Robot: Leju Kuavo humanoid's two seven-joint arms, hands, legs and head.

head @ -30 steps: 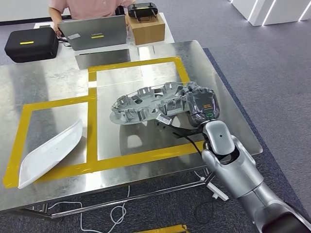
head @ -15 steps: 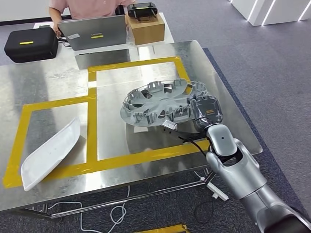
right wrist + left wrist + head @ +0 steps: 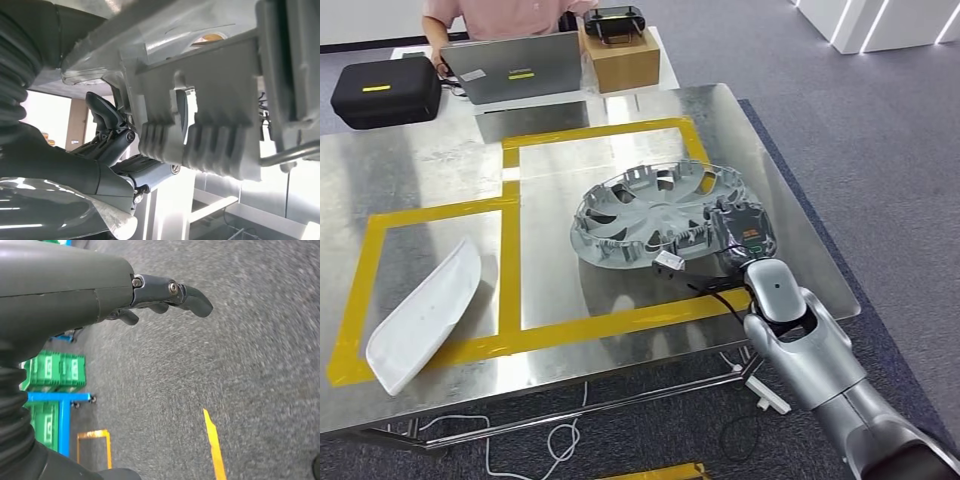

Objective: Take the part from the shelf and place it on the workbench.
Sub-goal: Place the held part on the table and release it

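R hand (image 3: 744, 232) grips wheel cover (image 3: 652, 212) rim, fingers hidden under it; L hand (image 3: 166, 295) empty, fingers loosely apart.

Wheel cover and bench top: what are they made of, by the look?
Wheel cover: likely moulded plastic, matt silver-grey; thin ribs and clip tabs show on its inner face, held at the rim by the right hand. Bench top: sheet metal, probably steel, brushed and shiny; it mirrors the laptop.

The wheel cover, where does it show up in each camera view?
Head view: wheel cover right of centre on the metal workbench, right robot hand at its near-right rim.
Left wrist view: not in it.
Right wrist view: ribbed underside fills the upper right.
Shared landmark: the right robot hand.
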